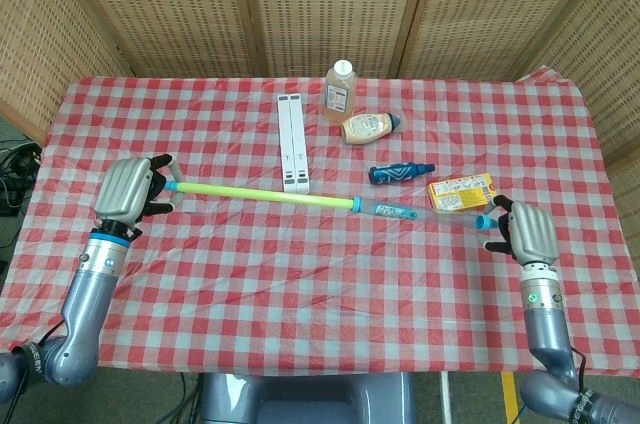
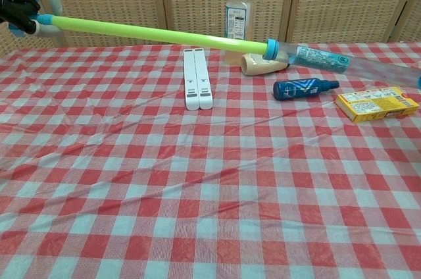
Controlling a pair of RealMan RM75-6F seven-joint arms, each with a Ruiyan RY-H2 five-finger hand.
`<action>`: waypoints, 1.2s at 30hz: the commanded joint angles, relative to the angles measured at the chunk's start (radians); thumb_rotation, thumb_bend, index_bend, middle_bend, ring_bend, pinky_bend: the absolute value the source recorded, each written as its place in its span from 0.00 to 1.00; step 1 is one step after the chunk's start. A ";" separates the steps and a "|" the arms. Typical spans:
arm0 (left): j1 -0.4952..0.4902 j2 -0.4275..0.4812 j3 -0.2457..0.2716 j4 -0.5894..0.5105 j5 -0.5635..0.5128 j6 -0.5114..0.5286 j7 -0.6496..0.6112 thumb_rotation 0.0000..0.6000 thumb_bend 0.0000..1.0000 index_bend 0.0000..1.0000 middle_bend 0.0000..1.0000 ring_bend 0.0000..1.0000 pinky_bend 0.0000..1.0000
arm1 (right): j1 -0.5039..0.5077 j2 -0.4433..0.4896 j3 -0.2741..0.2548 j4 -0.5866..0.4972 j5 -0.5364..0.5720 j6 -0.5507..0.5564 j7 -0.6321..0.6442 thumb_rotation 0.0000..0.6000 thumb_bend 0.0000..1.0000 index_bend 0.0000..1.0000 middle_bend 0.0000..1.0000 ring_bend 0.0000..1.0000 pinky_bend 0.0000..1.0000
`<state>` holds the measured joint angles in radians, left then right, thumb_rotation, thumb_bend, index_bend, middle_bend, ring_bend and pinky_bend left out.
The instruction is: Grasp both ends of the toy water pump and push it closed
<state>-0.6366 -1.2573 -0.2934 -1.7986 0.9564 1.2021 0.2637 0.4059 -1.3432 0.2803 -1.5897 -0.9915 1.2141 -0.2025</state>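
Above the checked tablecloth, mid-table, the toy water pump was held off the surface, fully extended. Its long axis ran roughly 9-to-3 in the head view, tipped a little toward 4 on the right.

Left hand was clenched around the handle end of the green plunger rod, at the 9 o'clock end. Right hand was wrapped on the blue cap end of the clear barrel, at the 3 o'clock end; the chest view cuts that hand off, but the head view shows fingers closed at the tip. Grip looked like it's on the pump; exact contact was hard to read at this size.

Key relation: both hands sat on the same line as the pump axis, one at each end, facing each other. The rod's blue collar was at the barrel mouth, so nearly all rod length remained outside. Judgement: grasp step done, the push not really started. Closing needs the hands driven toward each other along the axis; any off-axis drift could bind the rod or bend it.

Neither hand was nearer; it's symmetric.

Clutter at 12 to 1 behind the pump: white bars, tall bottle, tan squeeze bottle, blue bottle, yellow box. The barrel passed just over the box's near edge in the head view, apparently clear of it.
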 commanded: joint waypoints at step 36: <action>-0.053 -0.086 0.012 -0.054 -0.041 -0.007 0.115 1.00 0.61 0.88 0.96 0.90 0.78 | 0.051 -0.006 0.009 -0.133 -0.055 0.053 -0.111 1.00 0.44 0.63 1.00 1.00 0.56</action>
<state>-0.6804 -1.3317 -0.2814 -1.8511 0.9249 1.2006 0.3674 0.4524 -1.3466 0.2931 -1.7132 -1.0370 1.2657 -0.3050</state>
